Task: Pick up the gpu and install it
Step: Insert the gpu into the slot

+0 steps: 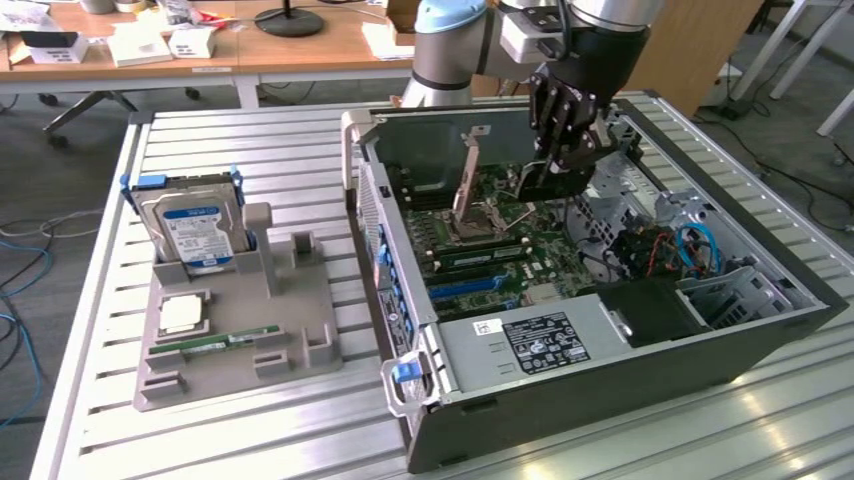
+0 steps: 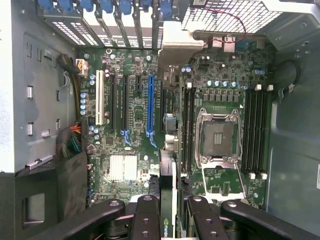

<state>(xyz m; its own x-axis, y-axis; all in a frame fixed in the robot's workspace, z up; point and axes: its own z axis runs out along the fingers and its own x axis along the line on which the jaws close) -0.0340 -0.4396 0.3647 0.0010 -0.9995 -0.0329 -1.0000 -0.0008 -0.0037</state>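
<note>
Black fingers [image 2: 146, 220] are found clenched on the gpu [image 2: 166, 227], which is gripped edge-on between them and held upright over the green motherboard [image 1: 487, 245] inside the open computer case [image 1: 747, 330]. In the exterior view the card is located at one o'clock from the board's middle. Its lower edge does not touch a slot. A hard drive [image 1: 194, 230] is stood in a grey fixture [image 1: 314, 335] on the slatted worktop [image 1: 240, 140], at nine o'clock from the case.
</note>
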